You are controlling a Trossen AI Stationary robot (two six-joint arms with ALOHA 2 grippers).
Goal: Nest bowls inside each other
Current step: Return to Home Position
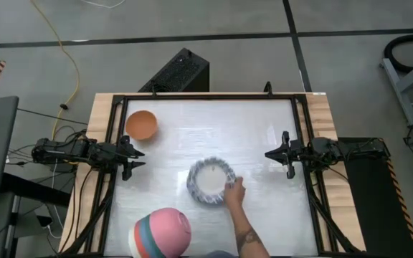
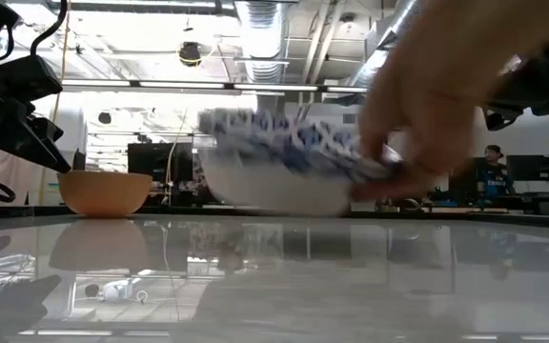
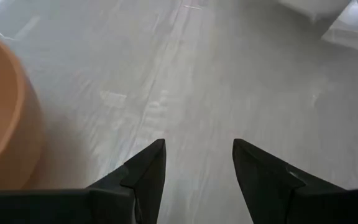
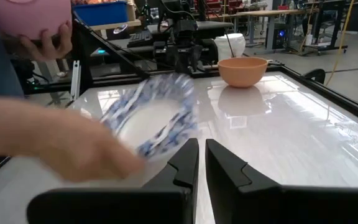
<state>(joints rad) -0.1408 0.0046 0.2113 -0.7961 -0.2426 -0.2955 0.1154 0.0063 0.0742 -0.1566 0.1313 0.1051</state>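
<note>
High view: a person's hand [image 1: 234, 193] is gripping the white bowl with a blue-patterned rim [image 1: 210, 180] at the middle of the table [image 1: 271, 222], while both arms are sitting back at its sides.
Step in hand: the arms appear to be parking at home, and the person seems to be laying bowls out again.
Other bowls: an orange bowl [image 1: 141, 125] is standing alone just beside the left gripper. A stack of nested bowls [image 1: 162, 233], pink outermost, is being held at the near edge.
Left gripper [image 1: 140, 158]: pointing inward from the left edge, fingers apart, carrying nothing.
Right gripper [image 1: 271, 154]: pointing inward from the right edge, fingers almost together, carrying nothing.
Next move: probably waiting clear until the hand is off the table.
</note>
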